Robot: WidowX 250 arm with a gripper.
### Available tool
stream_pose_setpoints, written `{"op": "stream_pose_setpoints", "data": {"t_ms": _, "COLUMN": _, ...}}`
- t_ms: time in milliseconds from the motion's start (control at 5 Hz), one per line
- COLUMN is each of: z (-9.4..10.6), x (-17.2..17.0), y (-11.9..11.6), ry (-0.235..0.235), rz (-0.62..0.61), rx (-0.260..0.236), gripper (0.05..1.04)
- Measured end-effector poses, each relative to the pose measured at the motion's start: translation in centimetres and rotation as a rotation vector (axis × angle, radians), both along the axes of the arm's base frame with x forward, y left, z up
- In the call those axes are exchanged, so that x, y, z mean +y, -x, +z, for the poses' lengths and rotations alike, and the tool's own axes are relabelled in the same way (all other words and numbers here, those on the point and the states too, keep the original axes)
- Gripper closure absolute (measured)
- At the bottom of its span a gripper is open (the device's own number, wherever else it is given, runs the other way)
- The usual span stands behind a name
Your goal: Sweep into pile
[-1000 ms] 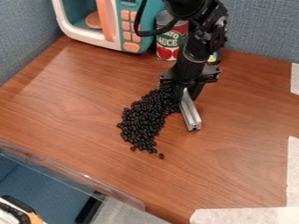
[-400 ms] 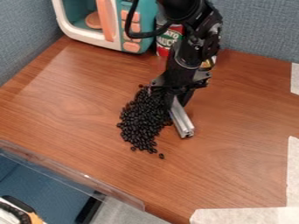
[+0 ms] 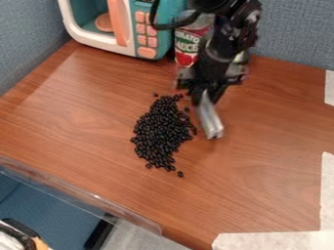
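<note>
"One white-and-teal toy microwave (image 3: 117,29) is standing far left. What's lying nearer, right of it?"

"Many small, glossy black beans (image 3: 158,139). They're forming a long, loose heap on the brown wood-grain table (image 3: 261,156), with a few straying at its near and far ends."

"How will they be handling?"

"Light and hard, I'm guessing, and rolling easily, so a quick push would be scattering them. I wouldn't be pinching them singly; I'd be pressing low along the heap's fringe."

"And farther right?"

"A red-and-green tomato sauce can (image 3: 186,49) is standing at the far side. Then the black two-finger gripper (image 3: 205,97) is hanging right of the heap's far end, holding a straight, silver, grooved metal bar (image 3: 210,122)."

"Where is the bar pointing?"

"Its free end is pointing to the near side, just right of the beans. It's looking stiff, smooth and perhaps a little slippery. The gripper is holding it by its far end, so a hard shove may be twisting it; a firm grip across its flat sides would be suiting it."
</note>
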State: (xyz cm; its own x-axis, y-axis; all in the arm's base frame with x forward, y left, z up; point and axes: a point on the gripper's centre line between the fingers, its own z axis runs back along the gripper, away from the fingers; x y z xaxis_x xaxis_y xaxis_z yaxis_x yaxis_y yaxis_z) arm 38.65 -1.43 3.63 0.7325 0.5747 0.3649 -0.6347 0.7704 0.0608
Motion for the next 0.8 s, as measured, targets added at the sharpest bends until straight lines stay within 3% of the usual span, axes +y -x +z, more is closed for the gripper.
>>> {"op": "stream_pose_setpoints", "data": {"t_ms": 400, "z": 2.1, "x": -5.0, "y": -0.2, "ry": 0.016, "rz": -0.311, "rx": -0.014, "gripper": 0.747}}
{"op": "stream_pose_setpoints", "data": {"t_ms": 800, "z": 2.3, "x": -8.3, "y": 3.4, "ry": 0.074, "rz": -0.601, "rx": 0.042, "gripper": 0.747}}
